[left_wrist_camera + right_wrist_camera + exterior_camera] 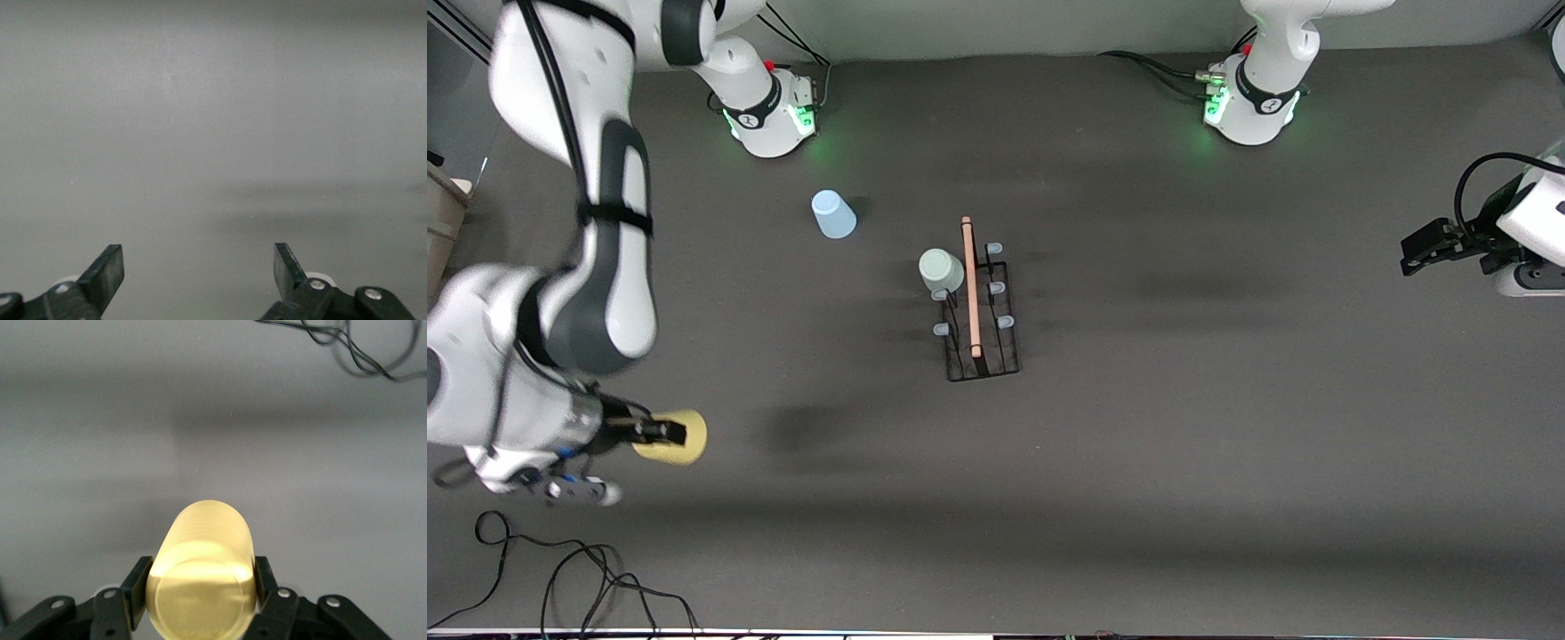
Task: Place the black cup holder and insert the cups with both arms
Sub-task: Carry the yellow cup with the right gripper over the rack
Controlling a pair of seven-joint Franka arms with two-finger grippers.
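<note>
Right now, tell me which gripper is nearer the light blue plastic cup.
Right. The right gripper, shut on the yellow cup, is toward the blue cup's end; the left gripper waits open at the other end.

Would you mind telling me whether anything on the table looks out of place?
Nothing looks wrong. The rack stands upright with the green cup on a peg, the blue cup stands upside down, and the right gripper holds the yellow cup.

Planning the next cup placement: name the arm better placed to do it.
Right. Its end effector is already shut on the yellow cup; the left end effector waits open, holding nothing, at the table's edge, away from the rack.
</note>
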